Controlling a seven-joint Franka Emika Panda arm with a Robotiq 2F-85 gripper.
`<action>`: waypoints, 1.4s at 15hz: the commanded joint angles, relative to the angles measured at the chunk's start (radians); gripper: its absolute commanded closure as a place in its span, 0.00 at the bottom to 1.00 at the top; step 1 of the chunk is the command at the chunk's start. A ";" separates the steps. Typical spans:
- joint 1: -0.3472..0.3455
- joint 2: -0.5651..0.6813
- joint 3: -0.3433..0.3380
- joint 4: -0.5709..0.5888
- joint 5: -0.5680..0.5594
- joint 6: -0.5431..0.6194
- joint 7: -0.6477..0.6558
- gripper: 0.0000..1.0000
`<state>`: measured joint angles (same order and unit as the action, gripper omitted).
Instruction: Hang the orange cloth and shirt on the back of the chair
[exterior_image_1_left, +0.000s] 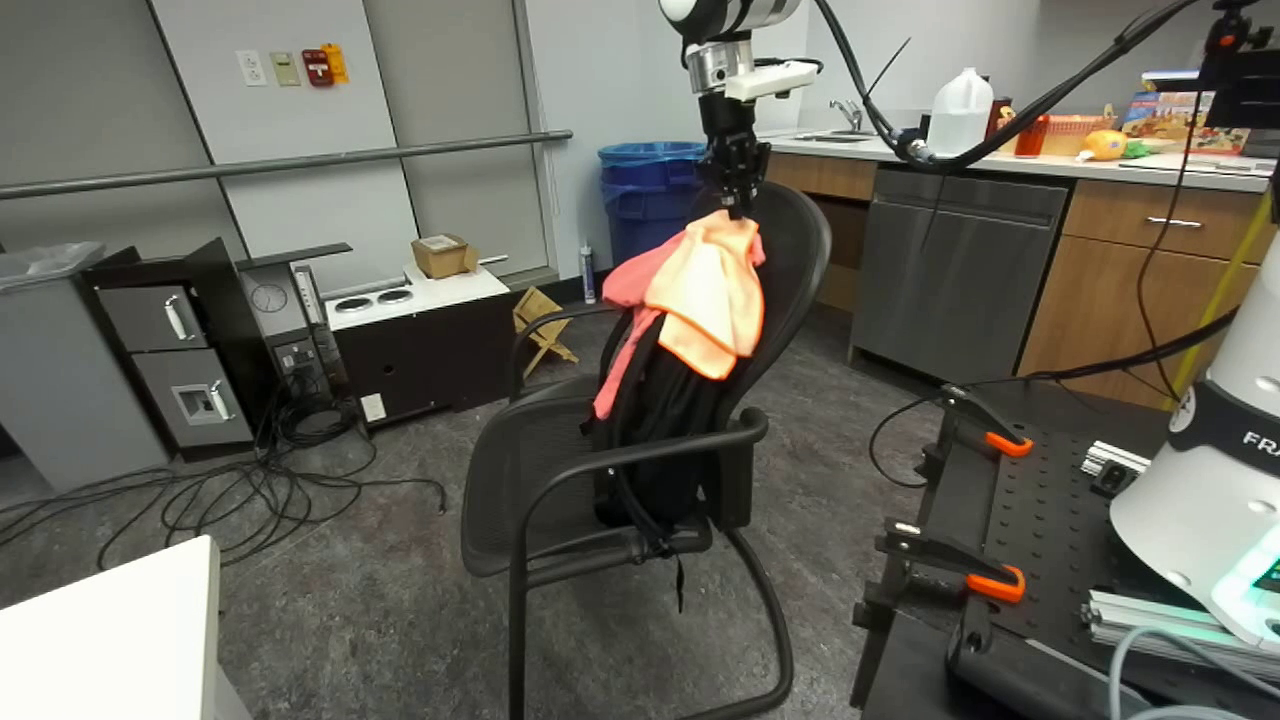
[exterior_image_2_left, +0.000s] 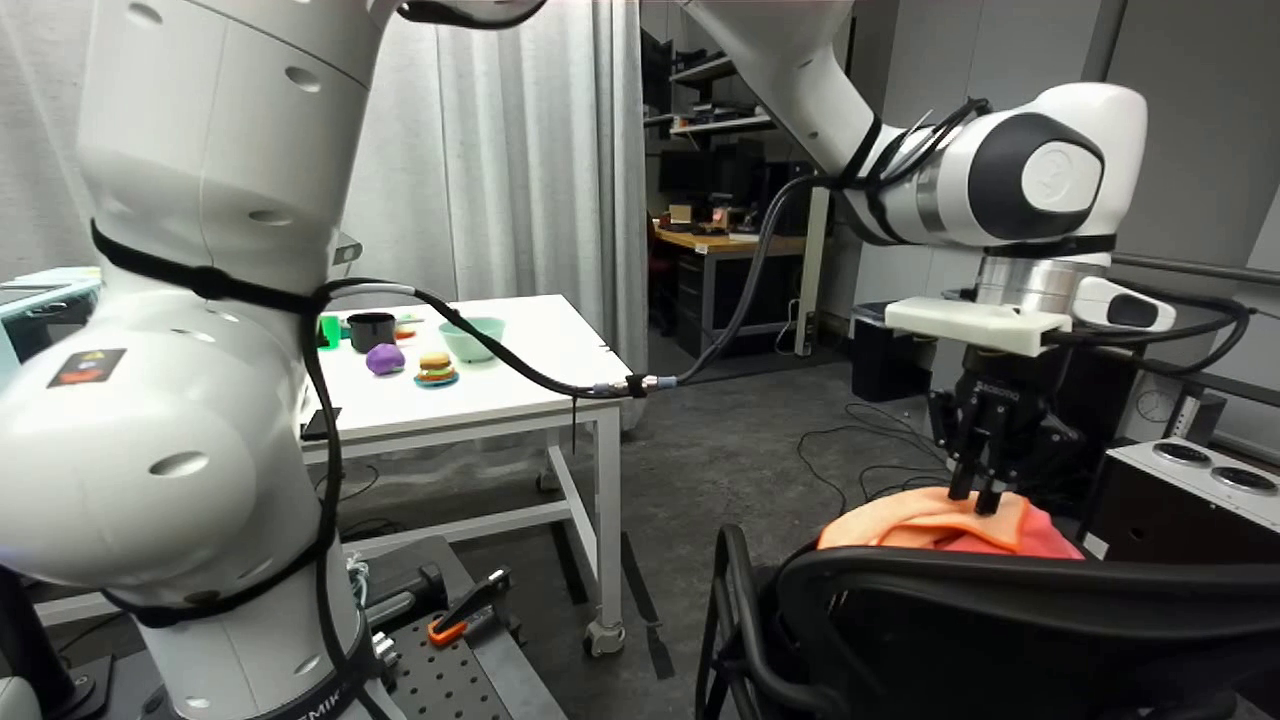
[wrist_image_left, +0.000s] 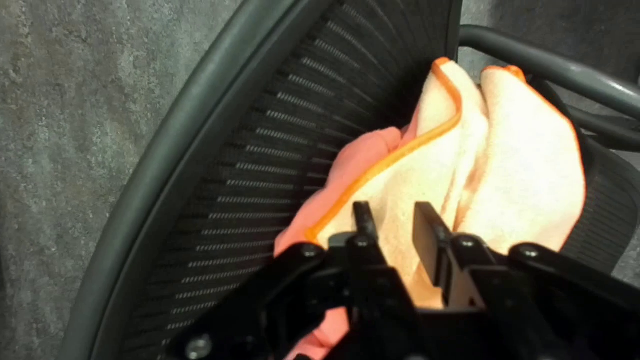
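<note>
Orange cloth (exterior_image_1_left: 712, 295), one, is draped over one pink shirt (exterior_image_1_left: 632, 282) and one black strapped bundle (exterior_image_1_left: 672, 425), on the seat side of the back of one chair (exterior_image_1_left: 796, 245). Bare mesh (wrist_image_left: 272, 150) is seen between cloth and curved rim (wrist_image_left: 145, 192), floor (wrist_image_left: 90, 80) beyond. Two fingers (wrist_image_left: 430, 230) of the gripper (wrist_image_left: 393, 207) are spread at the cloth's top; contact cannot be told.

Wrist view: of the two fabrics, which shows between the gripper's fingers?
The pale orange cloth edged in bright orange; the pink fabric lies partly beneath it.
</note>
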<state>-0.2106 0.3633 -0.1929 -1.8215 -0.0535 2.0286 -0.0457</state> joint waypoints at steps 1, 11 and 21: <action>0.006 -0.053 0.006 -0.040 -0.005 -0.046 0.017 0.42; -0.002 0.015 0.018 0.018 0.023 -0.021 0.000 0.00; -0.002 0.100 0.052 0.054 0.098 0.015 0.013 0.11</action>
<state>-0.2072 0.4406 -0.1515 -1.7953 0.0143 2.0466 -0.0441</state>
